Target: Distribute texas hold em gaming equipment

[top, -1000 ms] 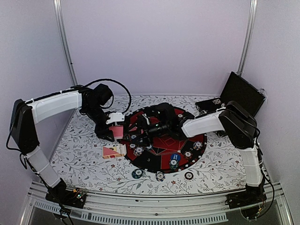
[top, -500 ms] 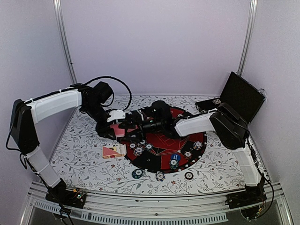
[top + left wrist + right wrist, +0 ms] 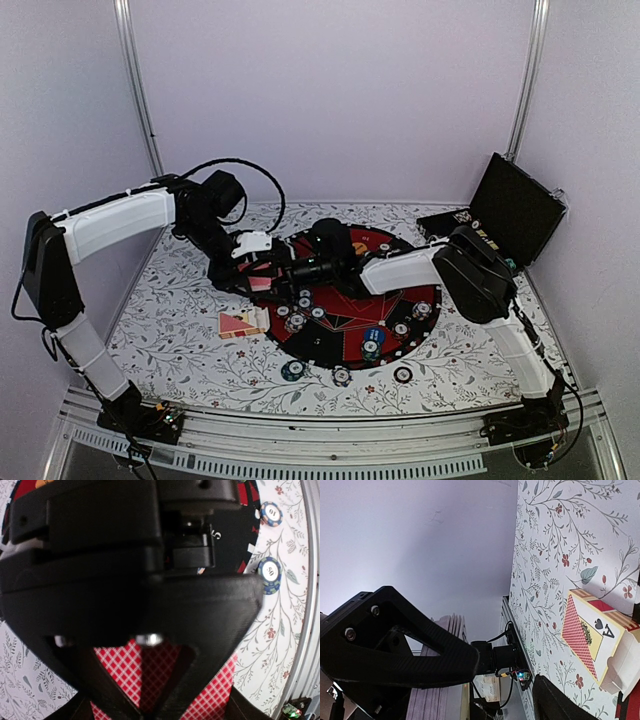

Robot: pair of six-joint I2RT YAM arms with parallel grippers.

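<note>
Two arms: the right one has swung left across the mat (image 3: 405, 292) to meet the left.
Left gripper (image 3: 258, 277): clamped on the red-backed cards (image 3: 157, 672), raised above the mat's left rim.
Right gripper (image 3: 288, 270): jaws apart around those cards, closing on them.
Meaning: probably a card handover before dealing.

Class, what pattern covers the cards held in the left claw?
Red-and-white check on the cards; left wrist view.

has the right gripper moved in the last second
Yes. The right gripper has slid left over the round mat, toward its left rim and the left gripper holding the playing cards.
</note>
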